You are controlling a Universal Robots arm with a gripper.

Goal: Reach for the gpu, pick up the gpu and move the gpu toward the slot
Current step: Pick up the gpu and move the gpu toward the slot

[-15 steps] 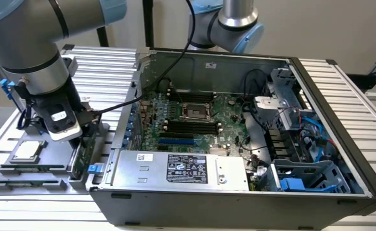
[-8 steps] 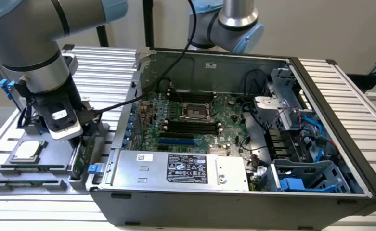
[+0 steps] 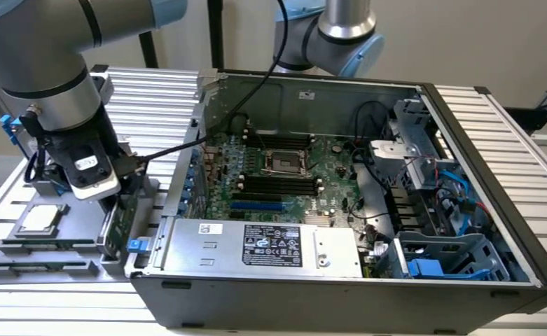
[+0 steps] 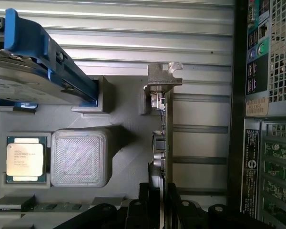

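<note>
**Gripper**: black, two-fingered, on the Universal Robots arm. It pointed down over the grey holder tray. The jaws were set narrow and closed on the gpu's upper edge, one finger on each face of the card.

**Gpu**: thin green circuit-board card, seen edge-on in the wrist view. It stood upright on its long edge in a slot of the holder tray. The silvery metal bracket was on the end away from the gripper. In the exterior view the card stood at the side of the tray nearest the computer case, just beside the case's outer wall and outside it.

**Holder tray**: grey moulded block lying flat on the counter, toward the counter's edge at the exterior view's left, with the case alongside it.

**Processor chip**: square with a silvery lid, lying flat in a recess of the tray. It was well apart from the gpu, with a raised ribbed grey block between the two.

**Hard drive**: silver, in a blue frame, standing on the tray beyond the processor chip.

**Memory sticks**: two narrow green strips standing on edge in the tray toward the counter's near edge.

**Computer case**: dark, lying on its side with the panel off.
- The motherboard was exposed inside.
- A labelled silver power supply ran along the near wall.
- Black cables crossed the interior.

**Counter**: ribbed aluminium, carrying both tray and case.
</note>
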